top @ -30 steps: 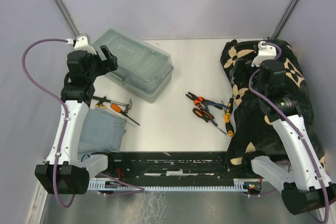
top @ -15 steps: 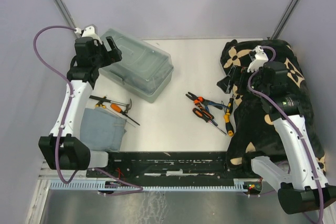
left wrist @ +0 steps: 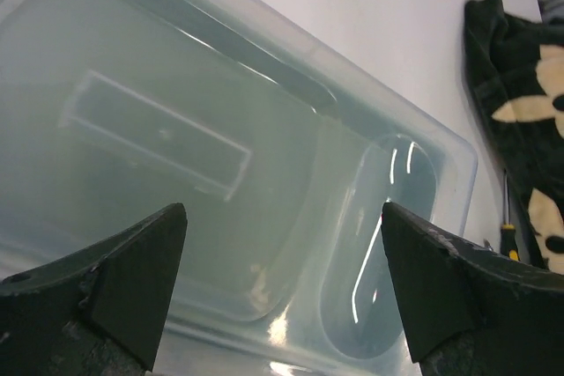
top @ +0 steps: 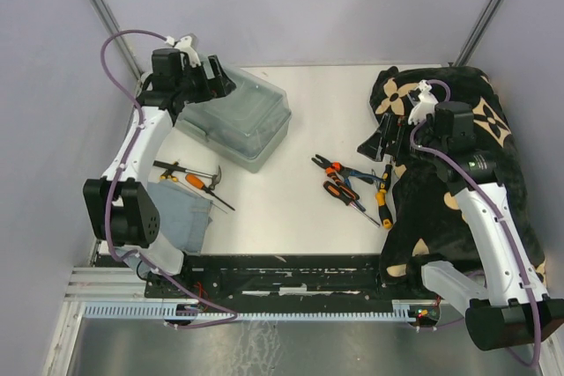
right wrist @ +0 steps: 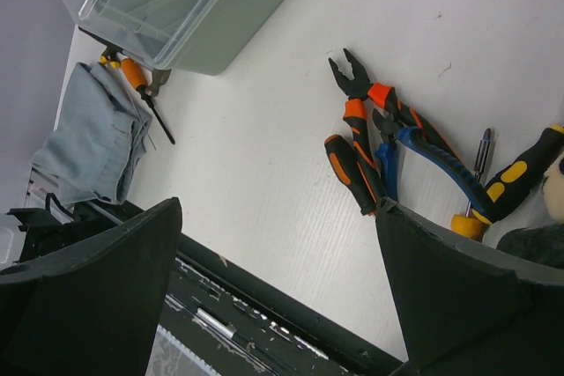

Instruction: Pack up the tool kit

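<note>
The pale grey-green toolbox (top: 242, 125) sits shut at the back left, its translucent lid (left wrist: 176, 129) filling the left wrist view. My left gripper (top: 214, 83) (left wrist: 282, 217) hovers open just above the lid's left end, holding nothing. Orange pliers (top: 333, 167) (right wrist: 357, 94), blue-handled pliers (right wrist: 423, 151) and orange-black screwdrivers (top: 344, 195) (right wrist: 352, 173) lie mid-table. My right gripper (top: 385, 140) (right wrist: 278, 209) hangs open above the table beside them, empty. A small hammer (top: 210, 180) and another screwdriver (top: 169, 169) lie left of centre.
A black blanket with beige flowers (top: 458, 191) covers the table's right side under the right arm. A folded grey-blue cloth (top: 172, 217) (right wrist: 88, 143) lies at the near left. A black rail (top: 282, 270) runs along the near edge.
My left arm has swung back and to the right, bringing its gripper over the toolbox lid. The right gripper has shifted left off the blanket, closer to the tools.
</note>
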{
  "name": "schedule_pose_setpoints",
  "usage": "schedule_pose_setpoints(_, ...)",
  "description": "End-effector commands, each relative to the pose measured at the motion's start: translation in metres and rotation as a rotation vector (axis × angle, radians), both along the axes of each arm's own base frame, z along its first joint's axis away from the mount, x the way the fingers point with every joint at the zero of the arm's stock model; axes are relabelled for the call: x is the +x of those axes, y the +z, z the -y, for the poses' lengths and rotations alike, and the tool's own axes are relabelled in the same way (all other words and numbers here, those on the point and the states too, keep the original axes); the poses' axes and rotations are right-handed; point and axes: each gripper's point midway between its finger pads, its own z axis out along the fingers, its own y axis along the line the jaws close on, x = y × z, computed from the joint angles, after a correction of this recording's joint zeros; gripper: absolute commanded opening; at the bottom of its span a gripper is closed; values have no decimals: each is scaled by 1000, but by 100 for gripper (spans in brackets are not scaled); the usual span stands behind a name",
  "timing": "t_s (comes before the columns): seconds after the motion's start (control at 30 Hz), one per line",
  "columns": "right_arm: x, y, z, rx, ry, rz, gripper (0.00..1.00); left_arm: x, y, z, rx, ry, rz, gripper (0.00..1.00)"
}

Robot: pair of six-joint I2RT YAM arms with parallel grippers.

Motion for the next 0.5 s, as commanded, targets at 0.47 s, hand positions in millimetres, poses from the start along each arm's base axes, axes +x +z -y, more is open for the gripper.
schedule_pose_setpoints(0.47,7,-20,-22,112,69,-150,99,-59,-56,104,-14,-303,-206,92)
